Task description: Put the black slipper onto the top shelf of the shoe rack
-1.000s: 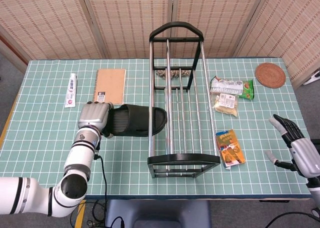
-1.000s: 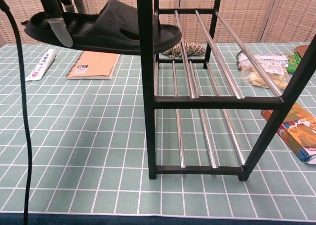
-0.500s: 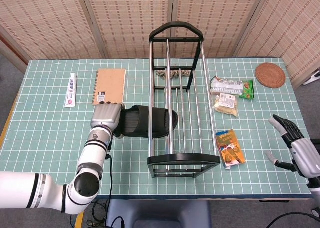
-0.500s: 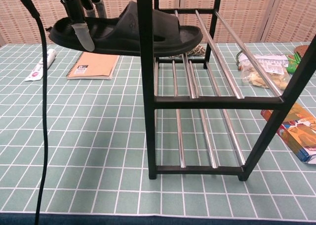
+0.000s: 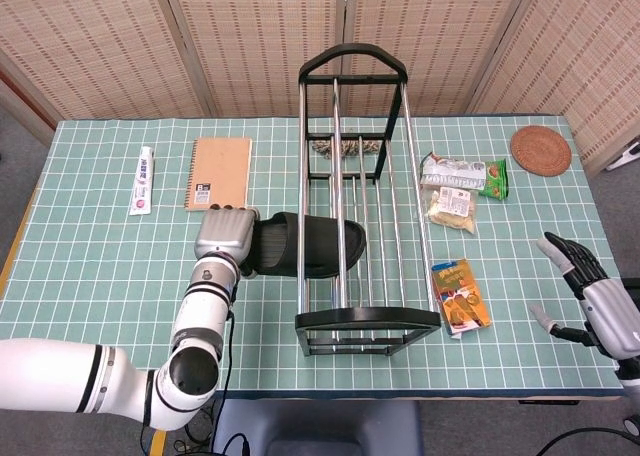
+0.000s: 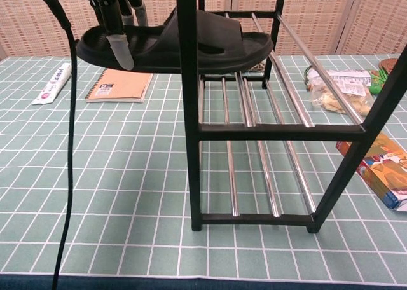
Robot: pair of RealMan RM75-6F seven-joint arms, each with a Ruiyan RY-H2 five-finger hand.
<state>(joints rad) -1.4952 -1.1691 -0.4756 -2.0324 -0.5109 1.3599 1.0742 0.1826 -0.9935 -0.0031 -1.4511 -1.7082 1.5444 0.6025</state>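
Left hand (image 5: 226, 238) grips the heel end of the black slipper (image 5: 310, 245), fingers (image 6: 119, 42) wrapped down over its side in the chest view. We see the slipper held level and sideways, toe end poking in past the left rail of the shoe rack (image 5: 352, 68), centre frame in the head view. It sits below the top shelf (image 6: 287, 45), over the middle one; we cannot tell whether the sole touches the rods yet. Holding it by the heel keeps the hand outside the frame while the toe goes in first, which we judge is why it comes in from the left side.

Right hand (image 5: 590, 298) is at the lower right of the head view, fingers spread, holding nothing, well apart from the rack.

On the green gridded surface (image 5: 90, 276) we also note a toothpaste tube (image 5: 143, 180) and a notebook (image 5: 219, 173) at upper left, snack bags (image 5: 460, 188) right of the rack, an orange packet (image 5: 460, 296) lower right, a woven coaster (image 5: 540, 150) at upper right.

We judge the step as mid-insertion: more travel to the right needed before letting go, else the heel overhangs and it may tip off.
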